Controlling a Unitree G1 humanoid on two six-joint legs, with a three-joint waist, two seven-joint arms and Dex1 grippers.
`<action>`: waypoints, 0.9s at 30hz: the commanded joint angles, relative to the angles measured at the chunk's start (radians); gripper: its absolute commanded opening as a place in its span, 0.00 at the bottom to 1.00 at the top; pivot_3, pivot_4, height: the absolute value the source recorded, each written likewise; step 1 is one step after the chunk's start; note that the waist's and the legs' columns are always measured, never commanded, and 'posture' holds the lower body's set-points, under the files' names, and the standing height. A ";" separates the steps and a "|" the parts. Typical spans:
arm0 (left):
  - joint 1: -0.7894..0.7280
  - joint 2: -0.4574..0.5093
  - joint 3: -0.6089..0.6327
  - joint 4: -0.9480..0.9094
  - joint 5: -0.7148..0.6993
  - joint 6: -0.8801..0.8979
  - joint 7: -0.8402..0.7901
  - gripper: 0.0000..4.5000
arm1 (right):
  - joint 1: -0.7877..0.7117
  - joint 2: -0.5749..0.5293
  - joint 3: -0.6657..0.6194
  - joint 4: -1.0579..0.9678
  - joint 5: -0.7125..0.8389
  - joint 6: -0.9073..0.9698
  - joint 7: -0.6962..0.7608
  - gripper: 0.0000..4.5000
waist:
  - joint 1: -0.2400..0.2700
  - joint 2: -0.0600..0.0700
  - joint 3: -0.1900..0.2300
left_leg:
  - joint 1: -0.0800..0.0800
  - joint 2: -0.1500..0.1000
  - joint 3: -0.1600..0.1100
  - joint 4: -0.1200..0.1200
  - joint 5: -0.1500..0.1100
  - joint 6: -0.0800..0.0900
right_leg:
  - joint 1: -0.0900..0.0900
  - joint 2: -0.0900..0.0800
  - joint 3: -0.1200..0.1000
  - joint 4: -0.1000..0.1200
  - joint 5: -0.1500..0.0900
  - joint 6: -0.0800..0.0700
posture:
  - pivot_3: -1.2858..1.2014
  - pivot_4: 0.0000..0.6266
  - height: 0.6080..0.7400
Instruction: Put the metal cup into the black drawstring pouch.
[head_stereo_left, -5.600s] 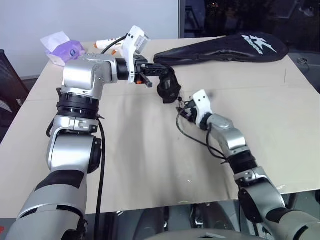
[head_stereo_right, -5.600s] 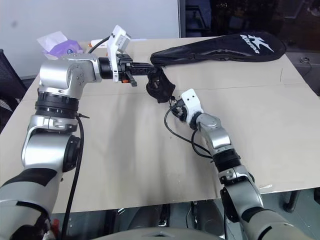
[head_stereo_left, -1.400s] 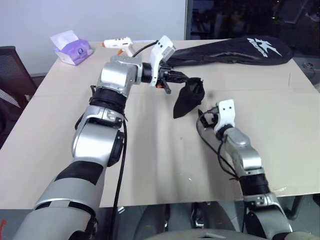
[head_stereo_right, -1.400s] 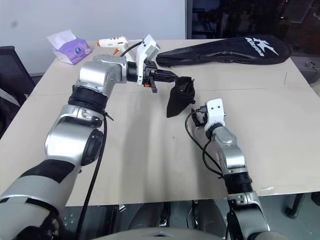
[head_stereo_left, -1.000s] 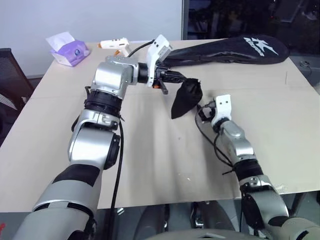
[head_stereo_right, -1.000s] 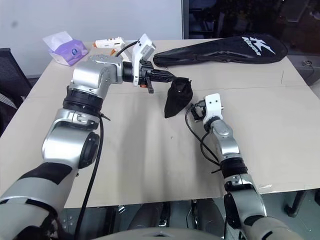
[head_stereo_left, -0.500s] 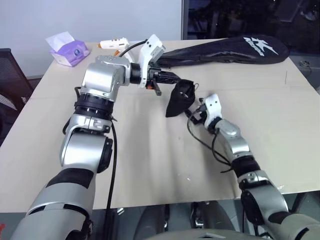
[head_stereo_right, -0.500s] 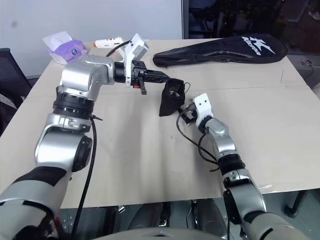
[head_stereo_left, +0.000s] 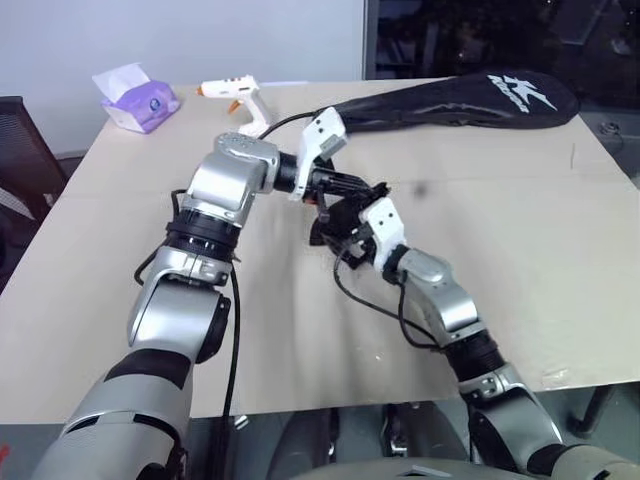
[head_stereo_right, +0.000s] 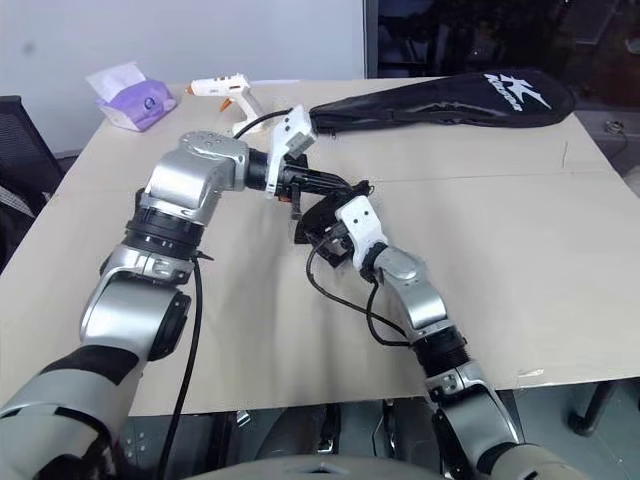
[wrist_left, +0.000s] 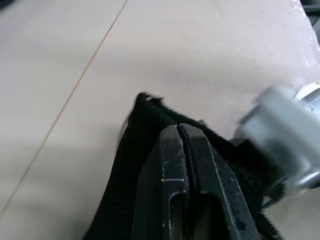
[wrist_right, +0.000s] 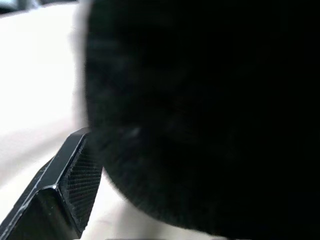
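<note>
Tan table (head_stereo_left: 560, 260), white wall behind. From the pouch (head_stereo_left: 335, 215) at mid-table: tissue box (head_stereo_left: 135, 98) and glue gun (head_stereo_left: 235, 92) far left-back; left gripper (wrist_left: 181, 137) pinches its rim; right gripper (head_stereo_left: 345, 240) spread wide against it; racket cover (head_stereo_left: 470, 98) right-back. Cup unseen.

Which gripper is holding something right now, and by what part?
The left gripper is shut on the black drawstring pouch, pinching its upper edge. The right gripper holds nothing.

Head pair: looking forward and down over the tabletop (head_stereo_left: 520, 260), both sharing the black drawstring pouch (head_stereo_left: 335, 212) at centre. Wrist views: pressed close against that pouch, left along shut fingers (wrist_left: 172, 175), right nearly touching fabric.
</note>
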 joint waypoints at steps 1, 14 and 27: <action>-0.011 0.029 0.007 0.008 0.016 -0.046 -0.008 0.00 | 0.010 -0.003 -0.030 -0.010 -0.017 -0.026 -0.057 1.00 | 0.001 0.000 0.000 | 0.000 0.000 0.000 0.000 0.000 0.000 | 0.000 0.000 0.000 0.000 0.000 0.000 | 0.52 0.24 1.00; -0.018 -0.013 0.000 -0.108 -0.002 0.228 0.090 0.41 | 0.059 0.008 0.002 -0.081 -0.050 0.002 -0.076 1.00 | 0.001 0.000 0.000 | -0.001 0.000 0.000 0.000 0.000 0.000 | 0.000 0.000 0.000 0.000 0.000 0.000 | 0.52 0.24 1.00; -0.010 -0.096 -0.104 -0.228 0.090 0.422 0.377 0.32 | 0.061 0.004 0.006 -0.105 -0.062 0.015 -0.081 1.00 | 0.001 0.000 0.000 | 0.000 0.000 0.000 0.000 0.000 0.000 | 0.000 0.000 0.000 0.000 0.000 0.000 | 0.52 0.24 1.00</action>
